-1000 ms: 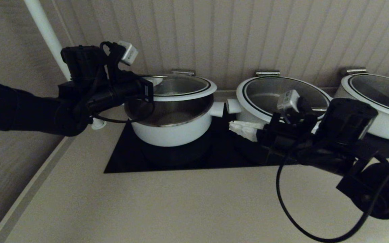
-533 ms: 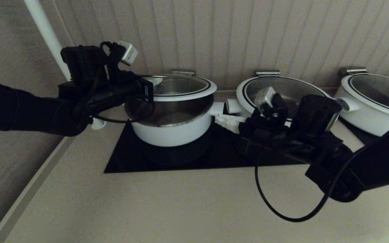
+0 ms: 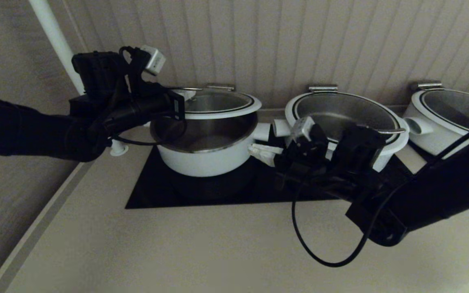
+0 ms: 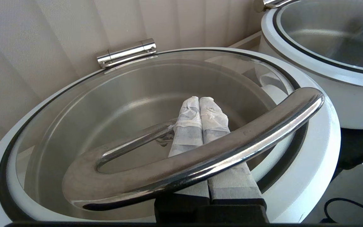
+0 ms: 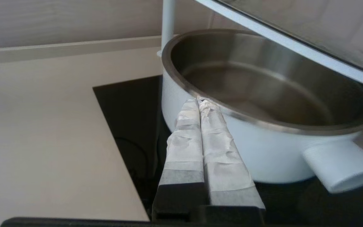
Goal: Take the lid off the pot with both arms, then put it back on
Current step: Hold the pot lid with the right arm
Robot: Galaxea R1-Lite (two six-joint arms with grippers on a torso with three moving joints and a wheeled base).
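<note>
The pot (image 3: 208,156) stands on the left of the black cooktop (image 3: 157,195), its steel inside showing. The lid (image 3: 218,106) hangs tilted above it, front edge raised. My left gripper (image 3: 185,97) is shut; in the left wrist view its taped fingers (image 4: 199,100) pass under the lid's steel loop handle (image 4: 232,142) and over the glass (image 4: 121,104). My right gripper (image 3: 261,151) is shut and empty beside the pot's right stub handle (image 3: 262,131). In the right wrist view its tips (image 5: 198,101) lie at the pot's steel rim (image 5: 263,126), under the lid's white edge (image 5: 279,41).
A wider white pot with its lid (image 3: 340,118) stands right of the task pot, and a third (image 3: 454,118) at the far right. A white pole (image 3: 53,36) rises behind my left arm. The ribbed wall is close behind. The beige counter (image 3: 177,252) stretches in front.
My right arm has swung left from in front of the middle pot to the task pot's right side. My left gripper and the lid rose slightly.
</note>
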